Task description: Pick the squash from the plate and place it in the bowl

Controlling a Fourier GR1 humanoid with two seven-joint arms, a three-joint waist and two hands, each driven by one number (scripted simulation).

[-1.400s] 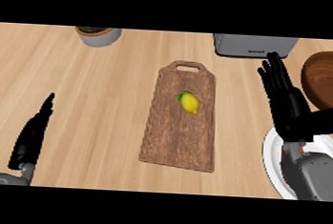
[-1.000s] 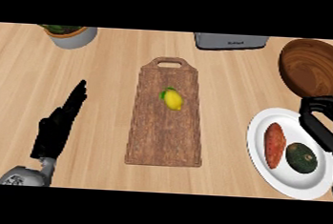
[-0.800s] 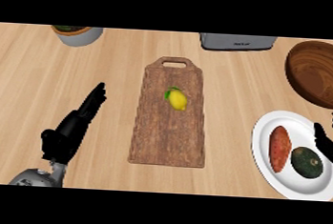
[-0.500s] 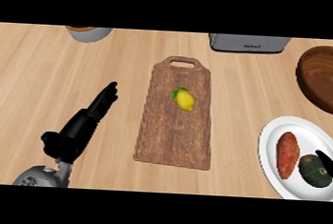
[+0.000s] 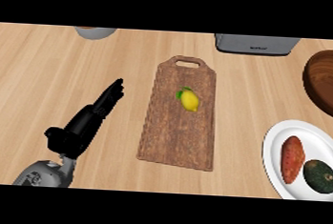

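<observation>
The left hand (image 5: 84,126) shows in the lower left of the frame, coming up from the bottom edge on a grey forearm (image 5: 44,174). Its black fingers (image 5: 111,97) lie straight and close together, pointing toward the upper right, with the thumb (image 5: 54,134) sticking out to the left. It holds nothing. A small dark tip at the lower right corner cannot be made out.

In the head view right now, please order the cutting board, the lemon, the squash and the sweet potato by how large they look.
1. Cutting board, by far the largest.
2. Sweet potato and squash look about alike; the potato is longer, the squash rounder, so I do not rank them.
3. Lemon, the smallest.
</observation>
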